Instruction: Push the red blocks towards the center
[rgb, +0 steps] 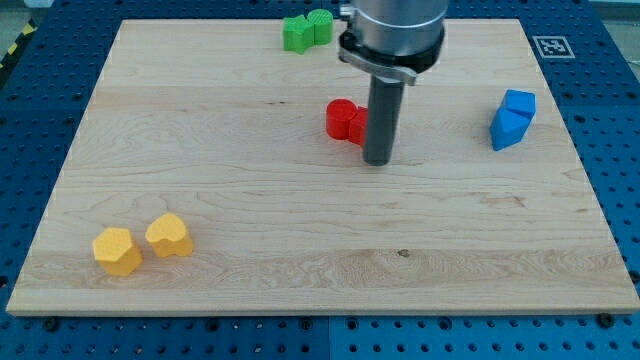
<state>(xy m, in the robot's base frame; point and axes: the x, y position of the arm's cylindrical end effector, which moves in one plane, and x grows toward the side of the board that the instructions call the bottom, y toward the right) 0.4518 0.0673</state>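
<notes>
Two red blocks sit together just above the board's middle: a round red block (340, 118) on the left and a second red block (358, 126) touching it on the right, partly hidden behind my rod. My tip (377, 160) rests on the board just right of and below the red pair, close against the second red block.
Two green blocks (306, 30) lie at the view's top edge of the wooden board (250, 190). Two blue blocks (513, 118) sit at the right. Two yellow blocks (142, 243) lie at the bottom left. A marker tag (551, 46) is at the top right.
</notes>
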